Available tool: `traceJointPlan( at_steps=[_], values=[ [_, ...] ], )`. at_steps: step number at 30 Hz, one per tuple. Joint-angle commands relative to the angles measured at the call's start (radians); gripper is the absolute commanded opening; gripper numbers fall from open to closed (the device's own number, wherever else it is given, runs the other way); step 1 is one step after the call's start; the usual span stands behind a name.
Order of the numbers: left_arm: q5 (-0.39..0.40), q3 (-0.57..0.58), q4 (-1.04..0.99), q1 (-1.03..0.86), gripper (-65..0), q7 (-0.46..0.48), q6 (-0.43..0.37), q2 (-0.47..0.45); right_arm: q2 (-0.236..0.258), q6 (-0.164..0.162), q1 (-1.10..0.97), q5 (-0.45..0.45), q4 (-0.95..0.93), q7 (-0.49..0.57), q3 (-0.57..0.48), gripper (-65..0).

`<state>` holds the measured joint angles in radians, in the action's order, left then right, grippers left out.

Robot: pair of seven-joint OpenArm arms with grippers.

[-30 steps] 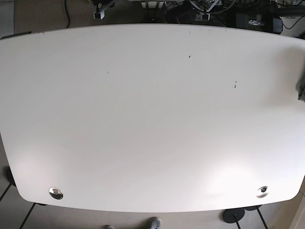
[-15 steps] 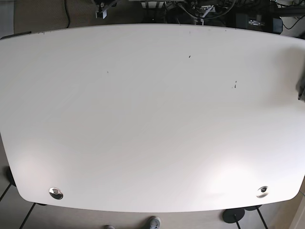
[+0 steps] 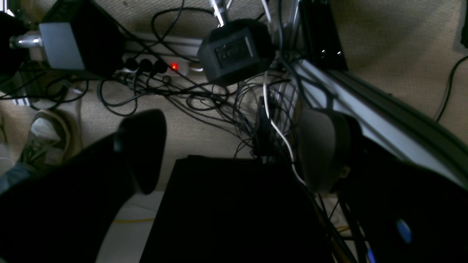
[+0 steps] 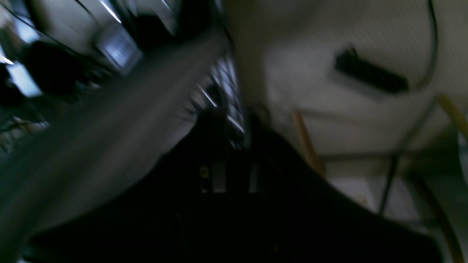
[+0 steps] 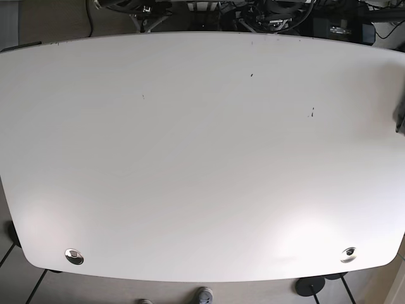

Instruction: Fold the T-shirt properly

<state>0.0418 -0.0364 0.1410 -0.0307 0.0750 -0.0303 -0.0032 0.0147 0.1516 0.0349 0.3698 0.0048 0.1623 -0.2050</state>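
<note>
No T-shirt shows in any view. The white table (image 5: 202, 158) lies bare in the base view. My left gripper (image 3: 232, 149) hangs off the table, above a carpeted floor with cables, and its two dark fingers (image 3: 142, 146) stand wide apart with nothing between them. The right wrist view is smeared by motion. My right gripper (image 4: 230, 146) is only a dark mass there, and I cannot tell how its jaws stand. Dark arm parts (image 5: 130, 5) show behind the table's far edge.
A power strip (image 3: 164, 65) with a red light, black boxes and tangled cables (image 3: 219, 102) lie on the floor beyond the table's far edge. Two metal grommets (image 5: 74, 256) sit near the table's front corners. A shoe (image 5: 205, 295) shows below the front edge.
Dark arm parts have shifted behind the table's far edge, at top left and top middle. The table top is unchanged.
</note>
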Motion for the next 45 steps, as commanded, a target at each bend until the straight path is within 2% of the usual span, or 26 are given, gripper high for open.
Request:
traceJointPlan(
  at_steps=[1, 21, 26, 29, 32, 45],
  values=[
    [-0.003, 0.000, 0.001, 0.002, -12.8, 0.003, -0.003, 0.002, 0.008, -0.002, -0.019, 0.002, -0.005, 0.001, -0.003, -57.1],
    [-0.003, 0.000, 0.001, -0.004, -12.8, 0.003, -0.003, 0.001, 0.011, -0.002, -0.020, 0.004, -0.005, 0.001, -0.003, -57.1],
    [-0.003, 0.000, 0.001, -0.002, -12.8, 0.003, -0.003, 0.001, -0.023, -0.002, -0.014, 0.002, -0.005, 0.001, -0.003, -57.1],
    [-0.003, 0.000, 0.001, -0.001, -12.8, 0.003, -0.003, 0.001, -0.023, -0.002, -0.011, 0.002, -0.005, 0.001, -0.003, -57.1],
    [-0.003, 0.000, 0.001, 0.001, -12.8, 0.003, -0.003, 0.001, -0.002, -0.002, -0.010, 0.013, -0.005, 0.001, 0.003, -57.1],
    [-0.003, 0.000, 0.001, -0.002, -12.8, 0.003, -0.003, 0.001, -0.003, -0.001, -0.020, 0.011, -0.005, 0.001, 0.002, -57.1]
  ],
)
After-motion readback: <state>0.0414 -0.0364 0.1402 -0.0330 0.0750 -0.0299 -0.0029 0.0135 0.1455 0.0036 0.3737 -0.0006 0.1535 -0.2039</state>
